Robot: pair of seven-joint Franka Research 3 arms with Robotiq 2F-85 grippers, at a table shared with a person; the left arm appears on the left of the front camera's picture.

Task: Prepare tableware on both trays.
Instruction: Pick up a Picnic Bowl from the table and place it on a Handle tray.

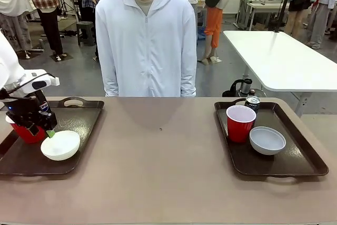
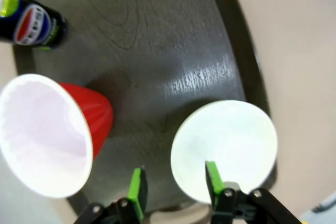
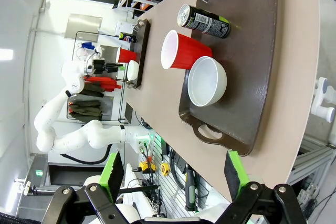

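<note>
On the left side of the table (image 1: 163,172) lies the left tray (image 1: 84,117), dark brown with a raised rim. On it stands a red cup (image 1: 25,131), partly hidden behind the left gripper (image 1: 45,133) in the front view. Behind the cup a dark can (image 1: 43,106) with a blue and red logo shows a little. Just beside the cup, toward the middle of the table, sits the cream-white bowl (image 1: 60,145).

The left gripper hangs low over this tray with its jaws apart and nothing between them. In the left wrist view one green pad (image 2: 212,178) lies over the near rim of the bowl (image 2: 226,148) and the other pad is over the bare tray floor (image 2: 157,51) between bowl and cup (image 2: 52,132) (whether a pad touches the bowl, I cannot tell). The can (image 2: 32,23) stands at the far corner, apart from both.

A person in a white hooded jacket (image 1: 146,40) stands at the far side, in the middle.

On the right lies the right tray (image 1: 300,159). It carries a second red cup (image 1: 240,123), a pale grey-white bowl (image 1: 267,140) just beside it, and a second dark can (image 1: 253,102) behind the cup.

The right gripper (image 3: 173,174), seen in the right wrist view, is held off to the side of this tray with its jaws wide apart and empty.
</note>
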